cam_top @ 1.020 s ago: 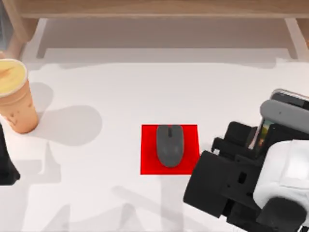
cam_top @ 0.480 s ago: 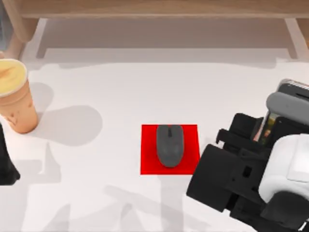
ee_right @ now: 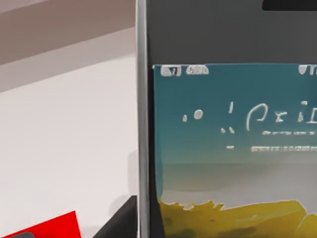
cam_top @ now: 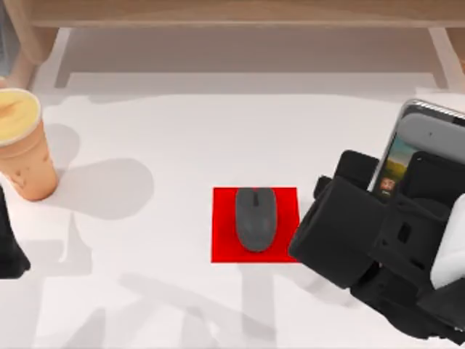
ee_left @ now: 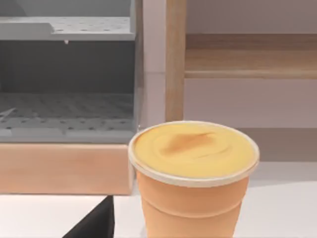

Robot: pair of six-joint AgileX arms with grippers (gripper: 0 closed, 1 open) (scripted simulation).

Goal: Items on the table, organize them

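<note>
Working at the counter's (cam_top: 182, 138) right side, our right end effector (cam_top: 407, 200) carries the smartphone (cam_top: 425, 142); its fingers are hidden behind the arm and the phone, so we cannot tell how wide they stand, though we judge the phone gripped, since it is tilted up with its screen (ee_right: 233, 144) close before the wrist camera. The mouse (cam_top: 255, 219) lies on the red mat (cam_top: 221, 225) at centre. Our left arm is parked at the left edge, near the paper cup (cam_top: 22, 142). Farther back stands the wooden shelf unit (cam_top: 232, 14). We judge the phone-placing step underway; next it needs a resting place.
</note>
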